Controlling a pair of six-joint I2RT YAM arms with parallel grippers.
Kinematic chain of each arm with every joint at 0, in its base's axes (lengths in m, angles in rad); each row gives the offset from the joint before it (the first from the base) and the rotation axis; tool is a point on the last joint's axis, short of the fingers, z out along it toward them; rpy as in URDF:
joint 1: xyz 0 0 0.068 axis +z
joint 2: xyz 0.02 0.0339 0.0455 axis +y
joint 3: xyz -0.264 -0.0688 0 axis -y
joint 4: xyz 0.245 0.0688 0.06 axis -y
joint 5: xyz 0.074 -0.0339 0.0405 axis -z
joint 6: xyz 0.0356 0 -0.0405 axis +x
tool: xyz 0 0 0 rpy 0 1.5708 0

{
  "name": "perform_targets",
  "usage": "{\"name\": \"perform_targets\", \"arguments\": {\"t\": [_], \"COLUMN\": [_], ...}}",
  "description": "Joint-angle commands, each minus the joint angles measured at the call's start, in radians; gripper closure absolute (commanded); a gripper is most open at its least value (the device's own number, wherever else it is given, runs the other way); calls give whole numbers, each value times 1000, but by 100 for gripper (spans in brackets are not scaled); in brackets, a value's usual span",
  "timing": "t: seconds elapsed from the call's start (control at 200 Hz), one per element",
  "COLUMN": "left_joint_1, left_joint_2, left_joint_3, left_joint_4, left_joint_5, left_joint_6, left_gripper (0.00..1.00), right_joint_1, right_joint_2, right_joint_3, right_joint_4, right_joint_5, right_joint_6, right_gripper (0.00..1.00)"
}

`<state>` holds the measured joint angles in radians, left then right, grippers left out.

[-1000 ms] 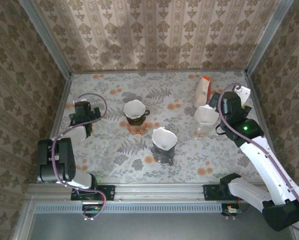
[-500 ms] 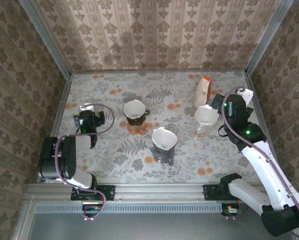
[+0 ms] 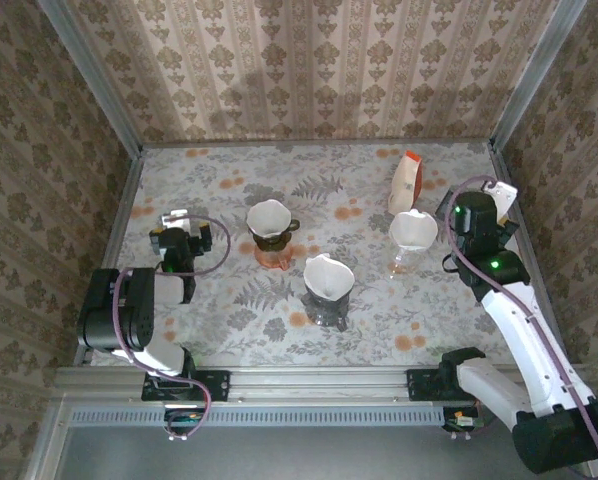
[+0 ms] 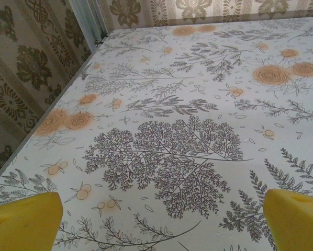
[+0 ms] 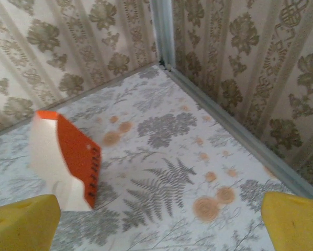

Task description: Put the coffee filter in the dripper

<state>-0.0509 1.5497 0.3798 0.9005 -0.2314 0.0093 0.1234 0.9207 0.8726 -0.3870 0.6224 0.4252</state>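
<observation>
Three drippers stand mid-table: a dark one (image 3: 270, 225) on an orange base, a glass one (image 3: 328, 285) nearer the front, and a clear one (image 3: 412, 238) at the right. Each holds a white cone that looks like a coffee filter. An orange-and-white box (image 3: 407, 182) stands behind the clear dripper and appears again as the same box (image 5: 62, 162). My left gripper (image 3: 175, 225) is open over bare cloth at the left, with nothing between the yellow pads of the gripper (image 4: 161, 225). My right gripper (image 3: 487, 198) is open near the right wall, right of the box, and the gripper (image 5: 159, 222) is empty.
Patterned walls with metal corner posts (image 3: 519, 80) close in the table on three sides. The right wall (image 5: 250, 78) is close to my right gripper. Floral tablecloth (image 4: 167, 151) lies flat under my left gripper.
My right gripper has drawn away from the clear dripper toward the right wall. My left gripper has swung slightly right and back toward its base. The drippers and box have not moved.
</observation>
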Motion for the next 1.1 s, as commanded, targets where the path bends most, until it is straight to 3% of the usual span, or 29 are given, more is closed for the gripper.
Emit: {"name": "perform_targets", "arguments": {"t": [0.0,0.215,0.545,0.665,0.875,1.095], "left_joint_1": [0,2,2,3,2,3], "left_joint_2": [0,0,0,0,0,-1], "left_joint_3": [-4,-3,-4,-4,-4,-4], "left_joint_4": [41,41,41,42,41,41], "left_joint_5": [17,18,20,20,20,20], "left_joint_6": [23,22,23,23,23,23], "left_gripper": [0,0,0,0,0,0], "right_joint_1": [-48,-137,-138,-139,-139,-139], "right_joint_2": [33,147,395,464,552,572], "right_joint_3": [-82,-275,-386,-382,-270,-250], "right_joint_4": [158,498,872,936,808,792], "right_joint_5": [29,-68,-198,-239,-325,-354], "right_joint_6": [-96,-204,-253,-256,-281,-288], "right_gripper": [0,0,0,0,0,0]}}
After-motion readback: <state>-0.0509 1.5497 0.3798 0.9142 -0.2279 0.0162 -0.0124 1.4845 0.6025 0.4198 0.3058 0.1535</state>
